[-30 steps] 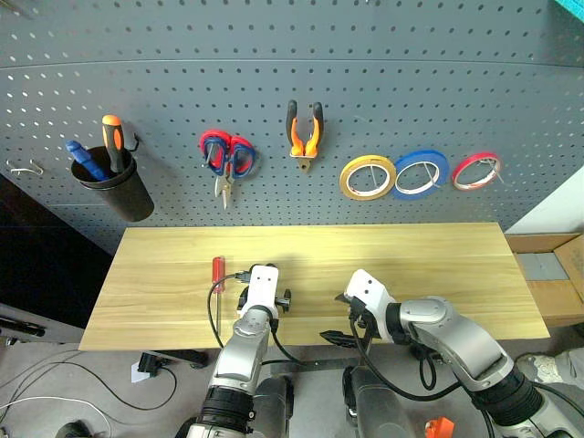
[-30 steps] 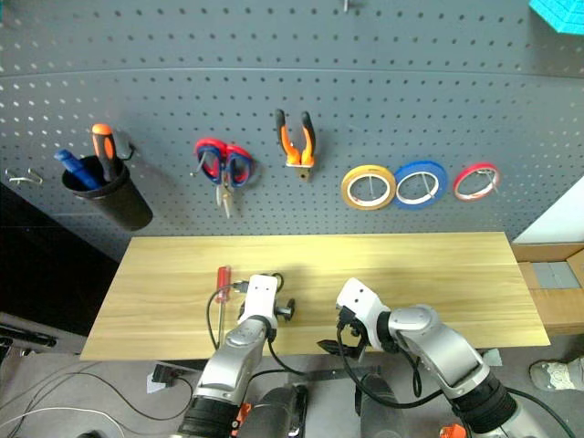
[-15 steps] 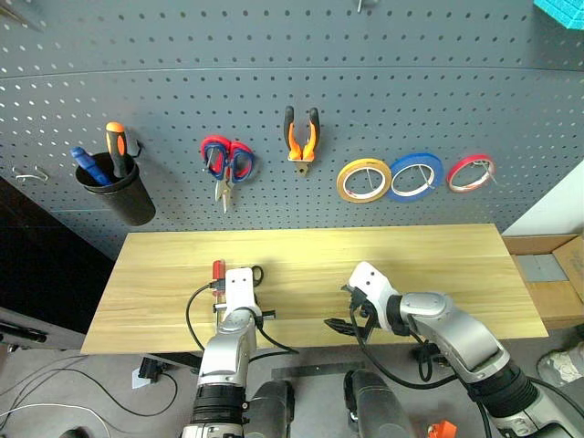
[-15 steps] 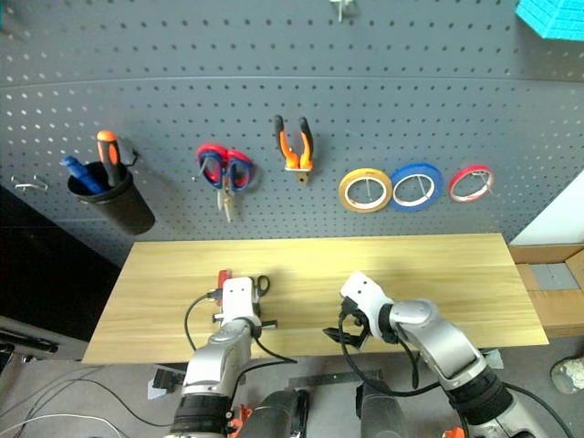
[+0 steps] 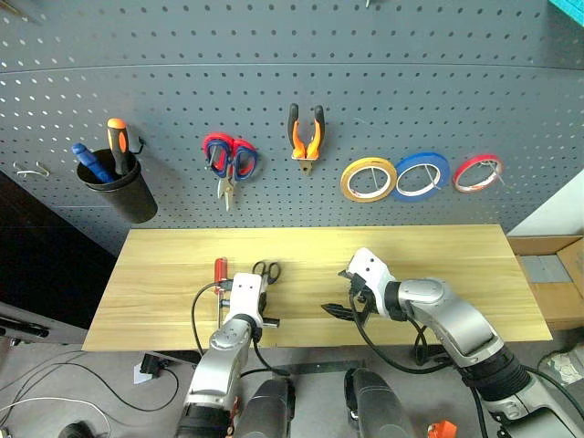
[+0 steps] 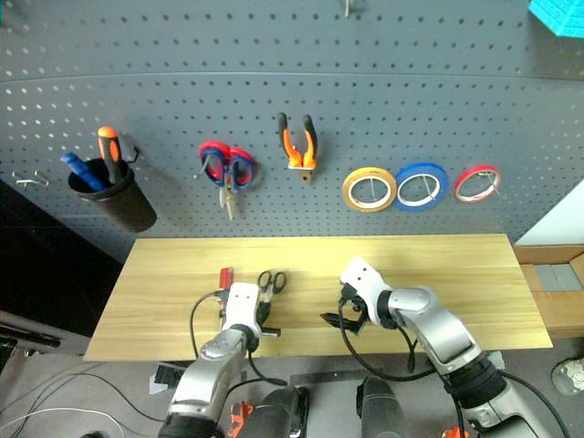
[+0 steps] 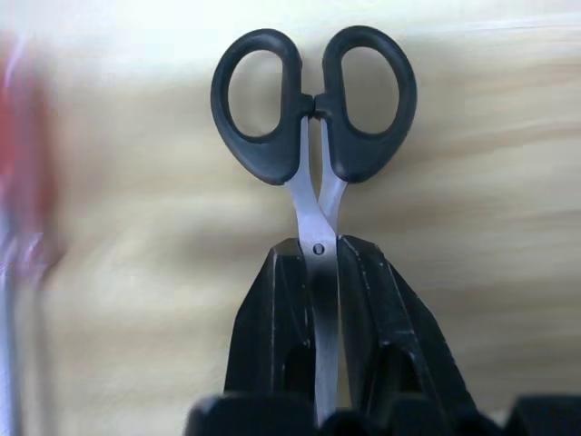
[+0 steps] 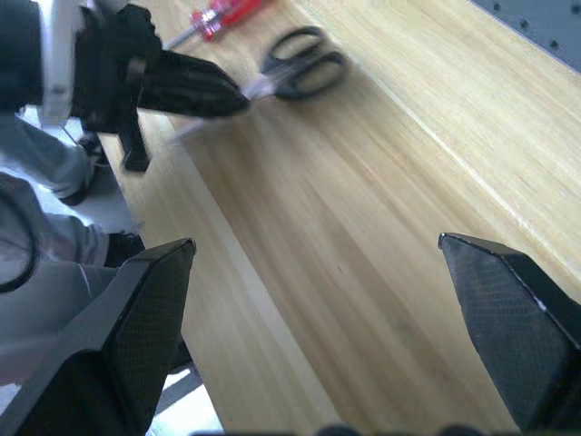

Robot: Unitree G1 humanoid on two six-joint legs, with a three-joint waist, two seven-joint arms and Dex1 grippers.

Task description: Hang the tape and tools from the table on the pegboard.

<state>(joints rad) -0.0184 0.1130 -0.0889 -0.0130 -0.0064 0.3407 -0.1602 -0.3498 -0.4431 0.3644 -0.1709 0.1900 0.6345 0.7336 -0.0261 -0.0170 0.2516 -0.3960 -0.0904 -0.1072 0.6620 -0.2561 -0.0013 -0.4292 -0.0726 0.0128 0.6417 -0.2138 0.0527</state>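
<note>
My left gripper is shut on the blades of the black-handled steel scissors, whose handles point toward the pegboard. I cannot tell whether they are touching the table. The red-handled screwdriver lies on the wood just left of that gripper. To the right, my right gripper stands open and empty near the table's front edge. On the pegboard hang the orange-and-black pliers and the yellow tape ring.
Red-and-blue scissors, a blue tape ring and a red tape ring also hang on the board. A black cup at the left holds orange and blue-handled tools. A bare hook sits at the far left.
My left gripper went from open to shut on the scissors' blades and has risen slightly, so the handles now show ahead of it. The right gripper edged forward and stayed open.
</note>
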